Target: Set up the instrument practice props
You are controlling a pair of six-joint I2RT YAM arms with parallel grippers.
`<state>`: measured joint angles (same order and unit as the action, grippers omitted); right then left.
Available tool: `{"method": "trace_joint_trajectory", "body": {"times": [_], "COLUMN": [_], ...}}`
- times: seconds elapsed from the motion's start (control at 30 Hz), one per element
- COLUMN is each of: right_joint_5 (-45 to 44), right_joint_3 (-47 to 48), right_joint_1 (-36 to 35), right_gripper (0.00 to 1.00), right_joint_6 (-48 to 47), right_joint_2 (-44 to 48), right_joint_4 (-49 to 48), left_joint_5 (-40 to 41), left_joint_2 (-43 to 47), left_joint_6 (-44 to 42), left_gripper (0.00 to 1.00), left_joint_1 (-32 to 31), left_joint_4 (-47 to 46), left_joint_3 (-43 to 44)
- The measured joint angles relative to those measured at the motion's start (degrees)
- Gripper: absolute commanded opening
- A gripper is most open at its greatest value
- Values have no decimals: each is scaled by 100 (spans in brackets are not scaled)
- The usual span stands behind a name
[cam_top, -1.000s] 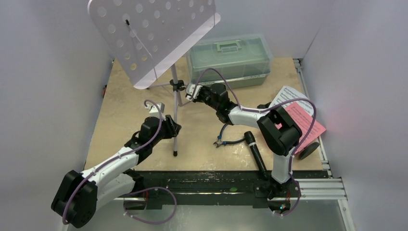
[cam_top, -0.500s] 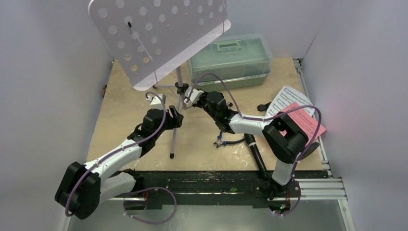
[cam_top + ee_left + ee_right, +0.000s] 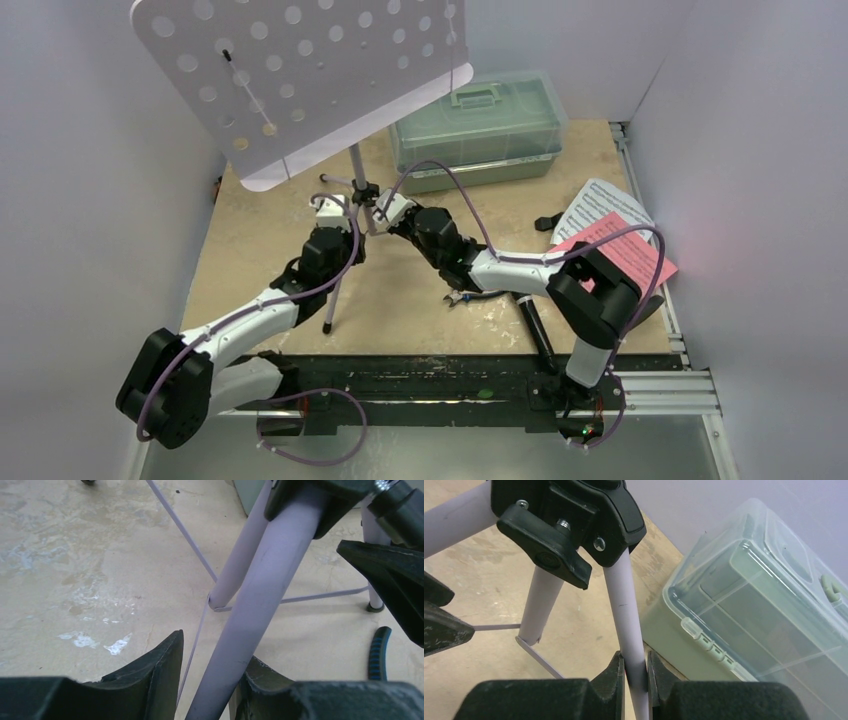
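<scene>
The left gripper [image 3: 212,652] loosely straddles a lilac tripod leg [image 3: 260,595]. The tube rests against one finger with a gap at the other, and its long axis runs up and away from those fingers to the black collar [image 3: 574,515]. Just beyond, the right gripper [image 3: 635,662] is pinched narrow on a thinner tube [image 3: 624,605] under that collar. Both arms are about equally near. The music stand [image 3: 300,80] leans, its post rising beyond the fingertips and its perforated desk tipped toward the left arm's side. Righting it likely turns on that tilt.
</scene>
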<state>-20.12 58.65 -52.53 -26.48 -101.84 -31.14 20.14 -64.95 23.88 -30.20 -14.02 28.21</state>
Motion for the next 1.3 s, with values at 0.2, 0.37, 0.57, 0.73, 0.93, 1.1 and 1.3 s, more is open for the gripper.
{"method": "trace_joint_trajectory", "body": {"times": [0.2, 0.37, 0.57, 0.73, 0.93, 1.1, 1.3], "right_joint_5": [-9, -2, -278, -509, -632, -739, -798], "right_joint_3": [-337, -511, -651, -649, -629, -570, -400], "right_joint_1": [-216, -249, -247, -260, -345, -573, -651], "right_gripper": [0, 0, 0, 0, 0, 0, 25], "right_joint_6": [428, 796, 1093, 1204, 1364, 1565, 1716], "right_joint_2": [166, 273, 337, 328, 337, 354, 385], "right_joint_4": [-328, -470, -603, -612, -555, -511, -142], "left_joint_5": [308, 378, -63, -251, -15, 109, 61], "left_joint_2": [544, 603, 90, -247, -389, -164, 420], "left_joint_6": [-249, -404, -721, -944, -380, 122, 570], "left_gripper": [33, 33, 33, 38, 68, 76, 95], "left_joint_1": [-35, -48, 177, 273, 483, 625, 715], "left_joint_4": [-55, -382, -887, -1226, -1058, -363, 442], "left_joint_3": [-426, -619, -503, -396, -306, -278, -188]}}
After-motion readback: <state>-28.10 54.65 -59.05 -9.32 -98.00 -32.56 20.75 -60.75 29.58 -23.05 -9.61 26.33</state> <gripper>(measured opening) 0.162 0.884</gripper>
